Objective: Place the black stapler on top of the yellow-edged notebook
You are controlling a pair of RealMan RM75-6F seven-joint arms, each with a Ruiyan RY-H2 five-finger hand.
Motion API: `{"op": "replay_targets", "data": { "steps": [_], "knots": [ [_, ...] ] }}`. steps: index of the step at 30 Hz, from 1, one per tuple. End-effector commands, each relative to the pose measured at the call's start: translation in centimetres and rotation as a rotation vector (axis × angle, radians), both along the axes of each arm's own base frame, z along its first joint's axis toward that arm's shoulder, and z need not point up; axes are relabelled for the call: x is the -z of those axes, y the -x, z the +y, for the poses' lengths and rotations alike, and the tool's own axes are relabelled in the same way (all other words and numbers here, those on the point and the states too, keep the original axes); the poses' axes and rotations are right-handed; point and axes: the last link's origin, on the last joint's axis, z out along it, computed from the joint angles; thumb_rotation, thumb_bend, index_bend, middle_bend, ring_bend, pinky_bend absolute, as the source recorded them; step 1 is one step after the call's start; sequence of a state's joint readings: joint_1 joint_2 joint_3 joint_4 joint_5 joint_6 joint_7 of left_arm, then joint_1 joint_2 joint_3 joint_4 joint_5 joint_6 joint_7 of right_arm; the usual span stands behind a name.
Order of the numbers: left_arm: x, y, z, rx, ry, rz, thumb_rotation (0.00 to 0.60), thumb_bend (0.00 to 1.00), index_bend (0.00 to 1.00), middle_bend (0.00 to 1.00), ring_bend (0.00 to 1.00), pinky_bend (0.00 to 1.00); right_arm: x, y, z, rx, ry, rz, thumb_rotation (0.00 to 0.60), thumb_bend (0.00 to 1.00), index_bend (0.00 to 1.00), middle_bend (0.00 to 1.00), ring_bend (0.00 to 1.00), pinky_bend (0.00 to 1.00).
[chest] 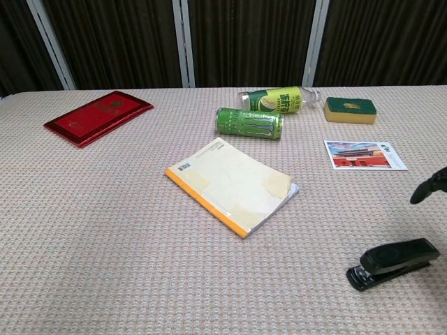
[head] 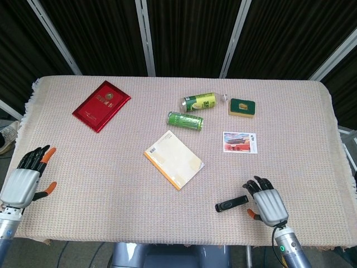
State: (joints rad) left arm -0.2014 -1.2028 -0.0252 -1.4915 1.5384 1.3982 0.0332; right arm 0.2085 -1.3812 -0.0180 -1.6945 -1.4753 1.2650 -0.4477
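Observation:
The black stapler (head: 231,204) (chest: 393,262) lies flat near the table's front edge, right of centre. My right hand (head: 266,203) hovers just to its right, fingers apart and holding nothing; only a dark fingertip (chest: 427,187) shows at the chest view's right border. The yellow-edged notebook (head: 174,159) (chest: 232,184) lies mid-table, up and left of the stapler, with nothing on it. My left hand (head: 23,180) stays open at the front left corner, far from both.
A red booklet (head: 101,105) lies at the back left. A green can and a plastic bottle lie on their sides behind the notebook. A green-and-yellow sponge (head: 242,106) and a postcard (head: 240,142) sit at the back right of the stapler.

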Motion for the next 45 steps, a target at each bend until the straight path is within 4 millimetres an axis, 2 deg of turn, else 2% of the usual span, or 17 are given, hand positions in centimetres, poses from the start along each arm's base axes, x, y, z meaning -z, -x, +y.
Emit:
{"op": "replay_targets", "data": {
  "steps": [1, 12, 23, 29, 35, 40, 45],
  "knots": [
    [0.0, -0.1, 0.0, 0.003, 0.003, 0.000, 0.600, 0.29, 0.02, 0.00, 0.00, 0.10, 0.9, -0.4, 0.0, -0.013, -0.029, -0.008, 0.600, 0.17, 0.27, 0.23, 0.12, 0.18],
    [-0.2, -0.1, -0.3, 0.006, -0.001, -0.002, 0.600, 0.29, 0.02, 0.00, 0.00, 0.10, 3.2, -0.5, -0.4, -0.014, -0.087, -0.041, 0.600, 0.19, 0.29, 0.25, 0.15, 0.20],
    [-0.1, -0.1, -0.3, 0.004, 0.007, 0.001, 0.600, 0.29, 0.01, 0.00, 0.00, 0.10, 4.3, -0.6, -1.0, -0.031, -0.107, -0.056, 0.600, 0.21, 0.40, 0.35, 0.29, 0.39],
    [0.0, -0.1, -0.3, 0.003, 0.009, 0.002, 0.600, 0.29, 0.02, 0.00, 0.00, 0.10, 4.6, -0.6, -1.4, -0.035, -0.119, -0.059, 0.600, 0.22, 0.43, 0.38, 0.33, 0.43],
    [-0.1, -0.1, -0.3, 0.001, 0.006, -0.001, 0.600, 0.29, 0.02, 0.00, 0.00, 0.10, 5.2, -0.9, -1.9, -0.041, -0.132, -0.059, 0.600, 0.25, 0.52, 0.46, 0.42, 0.54],
    [-0.3, 0.0, -0.3, -0.002, 0.002, -0.004, 0.600, 0.29, 0.01, 0.00, 0.00, 0.10, 5.1, -1.1, -2.3, -0.047, -0.124, -0.048, 0.600, 0.27, 0.59, 0.52, 0.49, 0.62],
    [-0.3, 0.0, -0.3, -0.003, 0.002, -0.007, 0.600, 0.29, 0.01, 0.00, 0.00, 0.10, 4.8, -1.5, -2.6, -0.052, -0.111, -0.042, 0.600, 0.27, 0.61, 0.54, 0.51, 0.64]
  ]
}}
